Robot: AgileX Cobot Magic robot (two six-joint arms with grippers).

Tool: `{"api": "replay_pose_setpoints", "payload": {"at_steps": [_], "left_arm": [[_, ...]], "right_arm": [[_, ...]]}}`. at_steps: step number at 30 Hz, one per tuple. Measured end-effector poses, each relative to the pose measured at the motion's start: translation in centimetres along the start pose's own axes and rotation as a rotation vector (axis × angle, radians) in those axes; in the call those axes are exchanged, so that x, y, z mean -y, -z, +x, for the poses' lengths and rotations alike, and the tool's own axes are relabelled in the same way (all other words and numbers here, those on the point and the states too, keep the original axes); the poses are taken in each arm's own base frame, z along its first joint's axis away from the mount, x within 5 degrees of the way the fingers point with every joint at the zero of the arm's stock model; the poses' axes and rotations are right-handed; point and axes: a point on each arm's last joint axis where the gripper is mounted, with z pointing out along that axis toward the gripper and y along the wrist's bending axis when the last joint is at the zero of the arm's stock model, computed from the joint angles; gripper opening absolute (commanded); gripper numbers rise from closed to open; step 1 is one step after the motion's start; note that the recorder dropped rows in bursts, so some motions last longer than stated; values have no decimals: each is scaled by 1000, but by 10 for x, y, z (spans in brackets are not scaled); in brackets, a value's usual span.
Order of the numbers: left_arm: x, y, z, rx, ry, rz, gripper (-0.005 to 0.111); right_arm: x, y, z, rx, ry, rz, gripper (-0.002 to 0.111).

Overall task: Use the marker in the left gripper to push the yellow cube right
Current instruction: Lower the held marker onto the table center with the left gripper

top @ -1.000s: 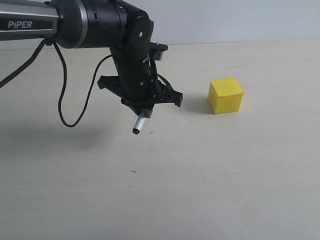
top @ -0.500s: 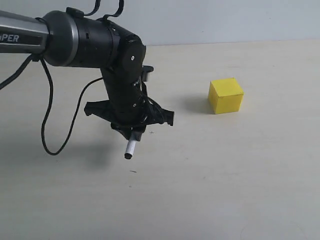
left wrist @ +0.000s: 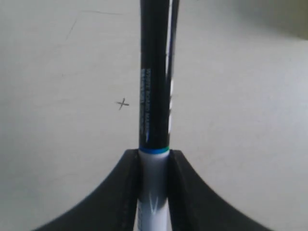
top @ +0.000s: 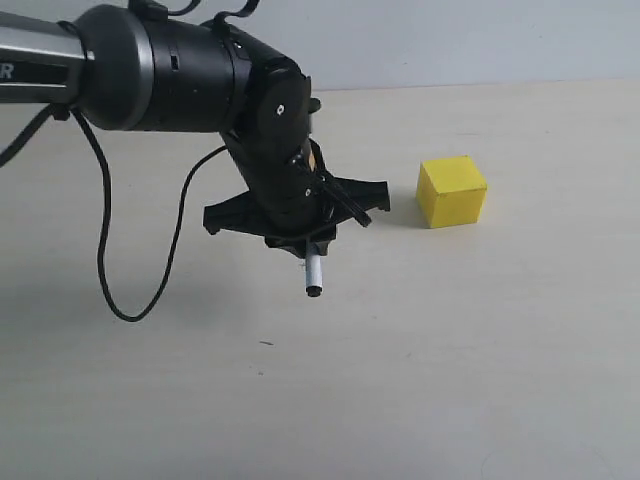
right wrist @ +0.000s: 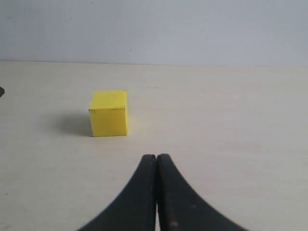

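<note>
Exterior: the left gripper [top: 312, 245] clamps the marker [top: 314, 274] tip-down, well left of the yellow cube [top: 452, 191]; this looks like the approach step.

Left wrist: its fingers [left wrist: 122, 192] pinch the white barrel.

Right wrist: the right gripper [right wrist: 156, 166] is closed and empty, with the cube ahead.

Next, the tip should go beside the cube's left face, then sweep right.

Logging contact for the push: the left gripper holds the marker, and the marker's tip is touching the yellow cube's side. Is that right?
Not quite. The left gripper does hold the marker, but its tip is not touching the yellow cube. The exterior view shows the tip well to the cube's left, with bare table between them.
</note>
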Motion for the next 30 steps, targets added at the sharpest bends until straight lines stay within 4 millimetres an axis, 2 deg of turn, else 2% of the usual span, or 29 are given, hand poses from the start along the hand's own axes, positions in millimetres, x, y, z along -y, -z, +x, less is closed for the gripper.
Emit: {"api": "replay_pose_setpoints", "payload": {"at_steps": [7,13,30], "left_arm": [[-1,-29,-1,0,35,4,0],[-12,-47,-4,-24,84,-33,0],[-15,-49,-6,-18,80,-45,0]], "right_arm": [[0,0,0,0,0,0,0],[0,0,0,0,0,0,0],[0,0,0,0,0,0,0]]}}
